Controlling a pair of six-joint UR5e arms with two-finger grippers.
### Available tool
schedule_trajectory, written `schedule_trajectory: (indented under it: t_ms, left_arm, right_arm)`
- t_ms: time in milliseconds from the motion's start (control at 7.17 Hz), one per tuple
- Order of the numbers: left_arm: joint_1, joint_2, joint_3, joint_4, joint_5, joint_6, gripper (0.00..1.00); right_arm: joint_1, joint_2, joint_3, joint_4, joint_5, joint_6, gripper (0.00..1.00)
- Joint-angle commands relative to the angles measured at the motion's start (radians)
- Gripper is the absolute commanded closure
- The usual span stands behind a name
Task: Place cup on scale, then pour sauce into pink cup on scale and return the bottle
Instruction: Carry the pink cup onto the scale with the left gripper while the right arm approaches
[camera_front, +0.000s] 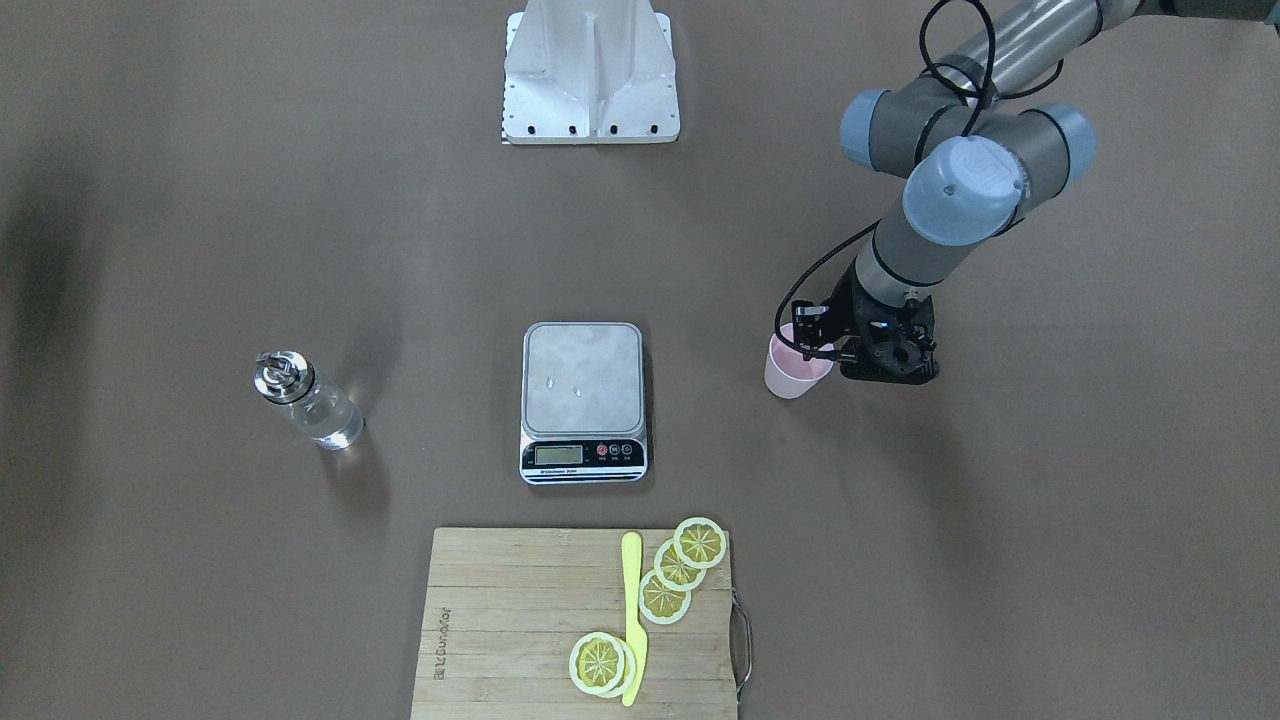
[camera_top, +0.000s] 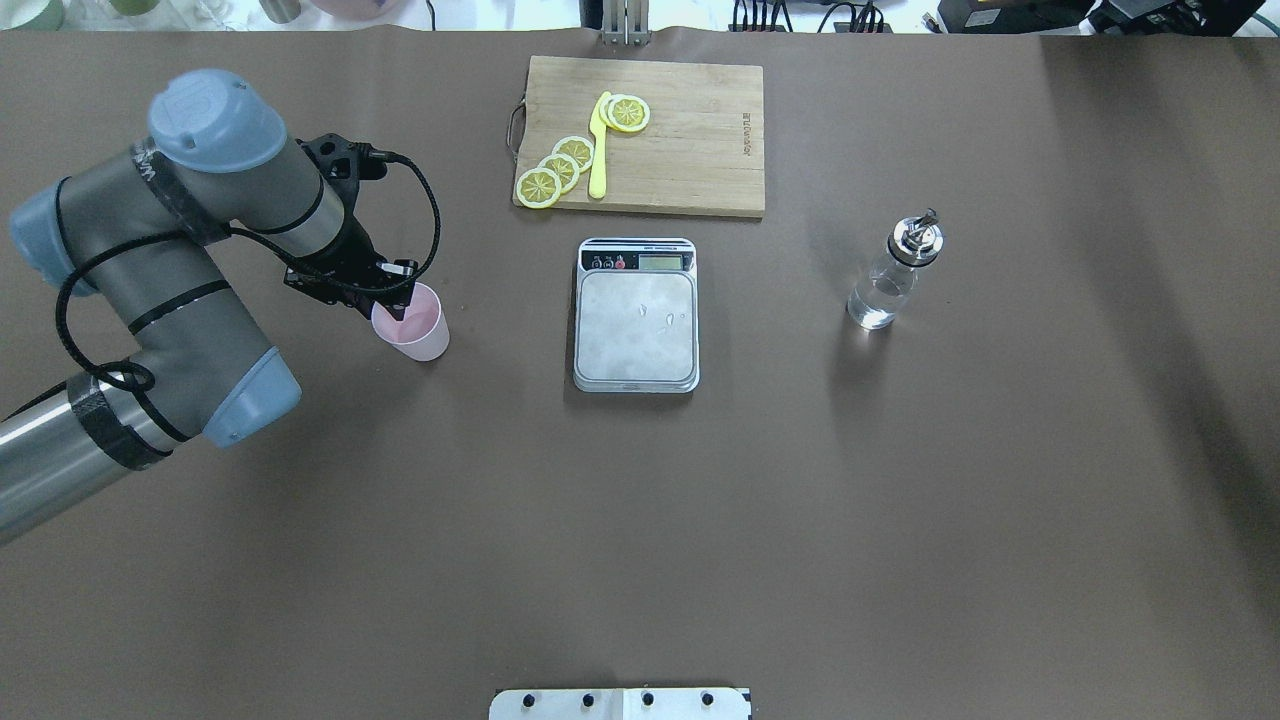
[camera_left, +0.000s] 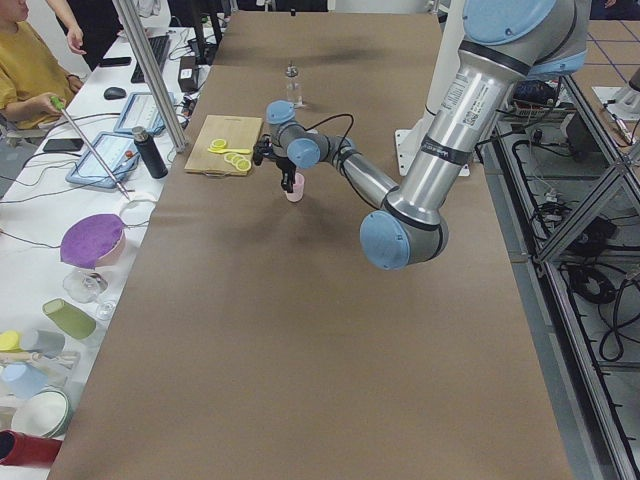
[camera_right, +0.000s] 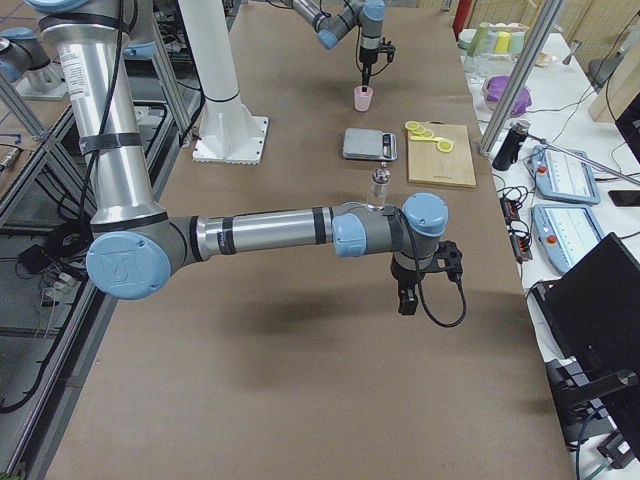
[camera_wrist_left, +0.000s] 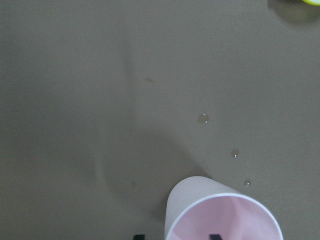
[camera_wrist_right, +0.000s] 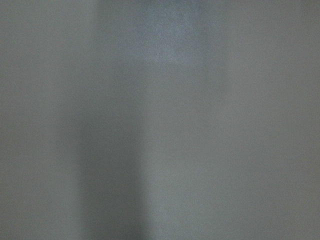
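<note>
The pale pink cup (camera_front: 797, 375) stands on the brown table, apart from the scale and on my left. My left gripper (camera_front: 815, 338) is at its rim, jaws open, one finger inside and one outside the wall, as the left wrist view shows over the cup (camera_wrist_left: 220, 215). The scale (camera_front: 583, 380) sits mid-table with a bare steel platform bearing a few drops. The glass bottle (camera_front: 310, 400) of clear sauce stands upright on my right side. My right gripper (camera_right: 407, 298) hovers over bare table near the bottle; I cannot tell whether it is open or shut.
A bamboo cutting board (camera_front: 520, 620) with lemon slices (camera_front: 680, 570) and a yellow knife (camera_front: 632, 610) lies beyond the scale. The white robot base (camera_front: 590, 75) is at the near edge. A few drops (camera_wrist_left: 202, 118) lie on the table by the cup.
</note>
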Motion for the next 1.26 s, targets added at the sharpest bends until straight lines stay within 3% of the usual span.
schedule_trajectory:
  t_ms: [0,140,419,837,1116]
  left_arm:
    - [0.001,-0.001,0.008,-0.003,0.0,-0.011,0.78]
    - [0.001,-0.001,0.006,-0.005,0.002,-0.013,0.97]
    - [-0.001,-0.008,-0.017,-0.02,-0.002,-0.052,1.0]
    - [-0.004,-0.108,-0.025,-0.002,-0.054,-0.23,1.0]
    - [0.001,-0.241,-0.015,0.113,-0.052,-0.319,1.0]
  right_arm:
    - [0.0,0.001,-0.001,0.0,-0.001,0.0,0.0]
    - [0.0,0.001,-0.001,0.0,-0.001,0.0,0.0]
    - [0.0,0.002,0.0,-0.002,-0.001,0.0,0.0]
    - [-0.002,0.005,0.0,0.009,-0.001,0.0,0.0]
    - [-0.008,0.01,0.034,0.012,0.003,0.002,0.0]
